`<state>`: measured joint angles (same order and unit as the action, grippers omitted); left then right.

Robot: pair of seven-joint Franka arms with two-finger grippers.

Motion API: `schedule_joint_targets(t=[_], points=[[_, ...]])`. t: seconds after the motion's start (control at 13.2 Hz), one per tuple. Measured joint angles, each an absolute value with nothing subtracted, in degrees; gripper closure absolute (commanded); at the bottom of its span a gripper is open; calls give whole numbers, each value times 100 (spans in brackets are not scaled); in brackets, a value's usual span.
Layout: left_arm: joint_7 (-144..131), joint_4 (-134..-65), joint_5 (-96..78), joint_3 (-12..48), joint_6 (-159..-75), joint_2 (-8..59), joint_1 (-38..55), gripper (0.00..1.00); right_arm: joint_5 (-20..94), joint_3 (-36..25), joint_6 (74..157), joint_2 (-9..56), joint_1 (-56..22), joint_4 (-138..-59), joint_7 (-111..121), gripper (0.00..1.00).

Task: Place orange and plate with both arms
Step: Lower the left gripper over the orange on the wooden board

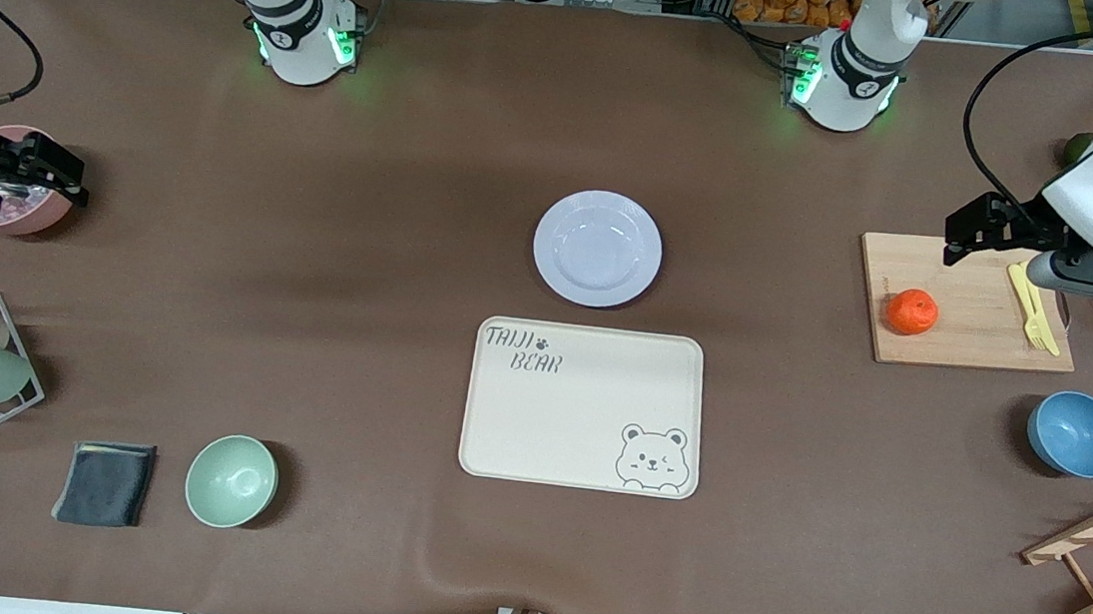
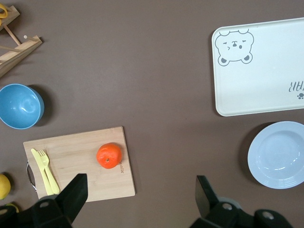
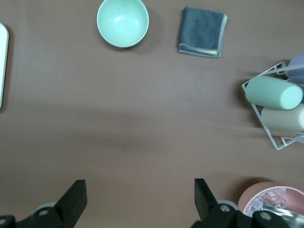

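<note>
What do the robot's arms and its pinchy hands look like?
Both arms are smooth, white and rounded, with black bands and glowing green lights at their bases. A black cable loops along each. The left gripper and right gripper are black and boxy, each with two flat, wedge-shaped black fingers.

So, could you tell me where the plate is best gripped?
Probably at the plate rim, pinched from above at an edge: it lies flat and shallow on the table with a wide rim, bare cloth all round. The open right gripper waits over the pink bowl.
</note>
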<state>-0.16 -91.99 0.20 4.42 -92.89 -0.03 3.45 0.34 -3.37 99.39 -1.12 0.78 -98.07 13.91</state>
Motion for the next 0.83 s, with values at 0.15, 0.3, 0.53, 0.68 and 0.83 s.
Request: schedule_joint_targets(t=[0.15, 0.3, 0.53, 0.68, 0.83], points=[[-16, -9199, 20, 442, -9298, -1, 345, 0, 32, -352, 9928, -71, 80, -9633, 1369, 0], [-16, -9199, 20, 436, -9312, 2, 344, 0, 32, -366, 9847, 37, 81, -9400, 1364, 0], [-16, -9200, 20, 423, -9315, 23, 341, 0, 30, -361, 9754, 164, 76, -9255, 1360, 0], [-16, -9204, 21, 392, -9316, 122, 257, 0, 30, -364, 9720, 198, 77, -9244, 1353, 0], [-10, -9208, 21, 363, -9316, 313, -18, 0, 29, -368, 9589, 216, 78, -9244, 1350, 0]])
